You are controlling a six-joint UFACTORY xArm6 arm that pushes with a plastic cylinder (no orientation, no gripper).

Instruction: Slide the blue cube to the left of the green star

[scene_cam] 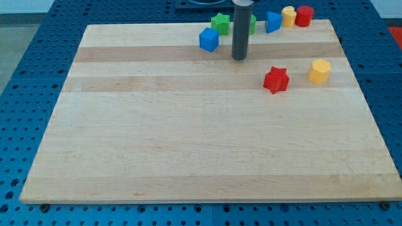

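Observation:
The blue cube [208, 39] sits near the view's top on the wooden board [188, 138]. The green star [220, 22] lies just above and to the right of it, almost touching. My tip [239, 58] rests on the board to the right of the blue cube and slightly below it, with a gap between them. The dark rod partly hides a second green block [252, 24] behind it.
A blue block [272, 21], a yellow block [288, 16] and a red block [304, 16] line the top edge at the right. A red star [276, 80] and a yellow hexagonal block [320, 71] lie at the right.

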